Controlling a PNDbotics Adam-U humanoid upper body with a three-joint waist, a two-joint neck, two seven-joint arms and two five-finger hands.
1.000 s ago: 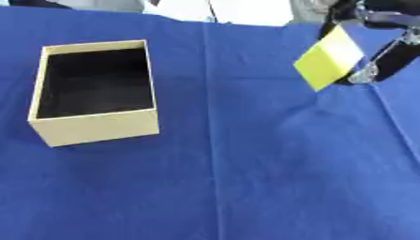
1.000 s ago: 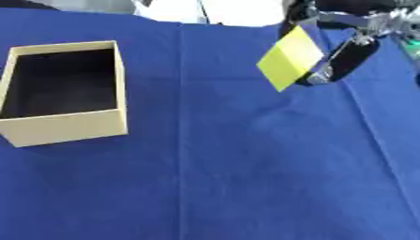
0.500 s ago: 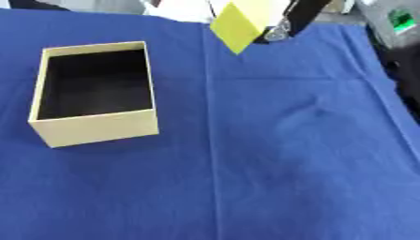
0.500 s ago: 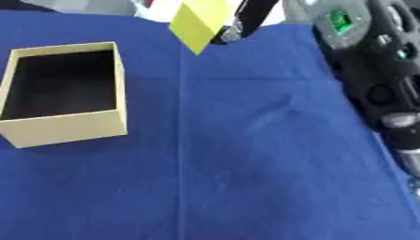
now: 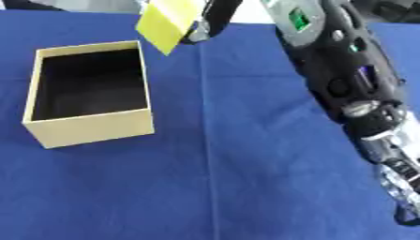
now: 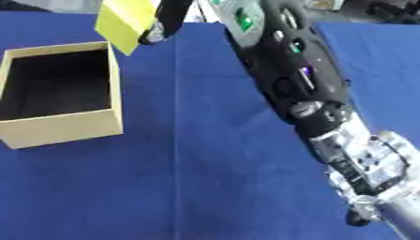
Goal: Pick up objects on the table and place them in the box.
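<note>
Right hand (image 5: 212,18) pinching yellow block (image 5: 168,21), held aloft just beyond far right corner of box (image 5: 86,129). Box open, nothing visible inside. Risk: release now, block strikes rim, tumbles onto blue cloth (image 5: 246,187). Left hand unseen.

I see even, bright overhead light across the blue tablecloth (image 5: 205,178), with no glare. The cardboard box (image 5: 90,124) holds a dark, shadowed interior. My right arm (image 6: 303,89) and the yellow object (image 5: 168,21) show soft motion blur; both views look slightly smeared throughout.
</note>
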